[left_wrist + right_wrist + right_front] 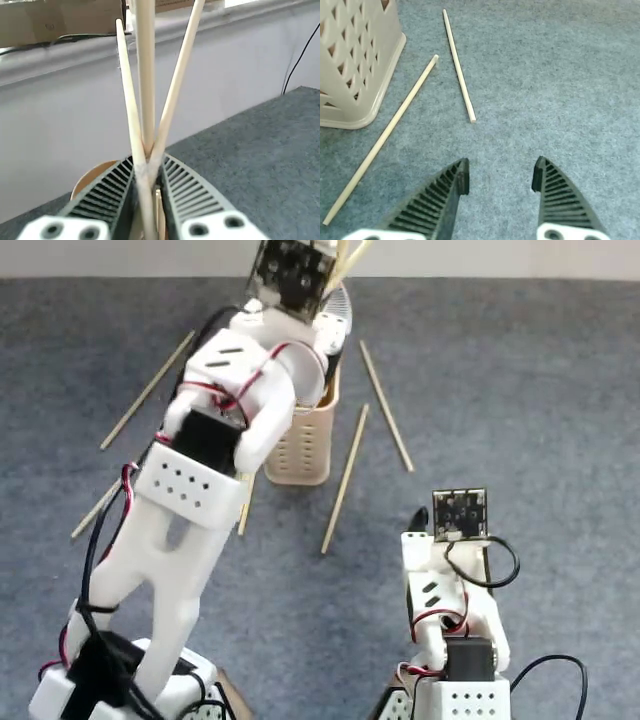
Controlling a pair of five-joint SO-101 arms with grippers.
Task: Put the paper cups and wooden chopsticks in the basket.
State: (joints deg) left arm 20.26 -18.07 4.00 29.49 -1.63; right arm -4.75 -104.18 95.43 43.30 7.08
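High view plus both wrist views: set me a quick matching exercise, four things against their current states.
Things:
1. left gripper
2. right gripper
3. basket
4. chopstick beside the basket

States:
a. lying flat on the table
b. shut on wooden chopsticks
c. open above the table
d. standing upright on the table

Pairs: 1-b, 2-c, 3-d, 4-a.

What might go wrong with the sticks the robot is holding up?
1. The three chopsticks cross and fan apart in the left jaws. On release, one may tip past the basket and land on the table.
2. Most of their length pokes out beyond the jaws, so they might swivel or slip before the drop.
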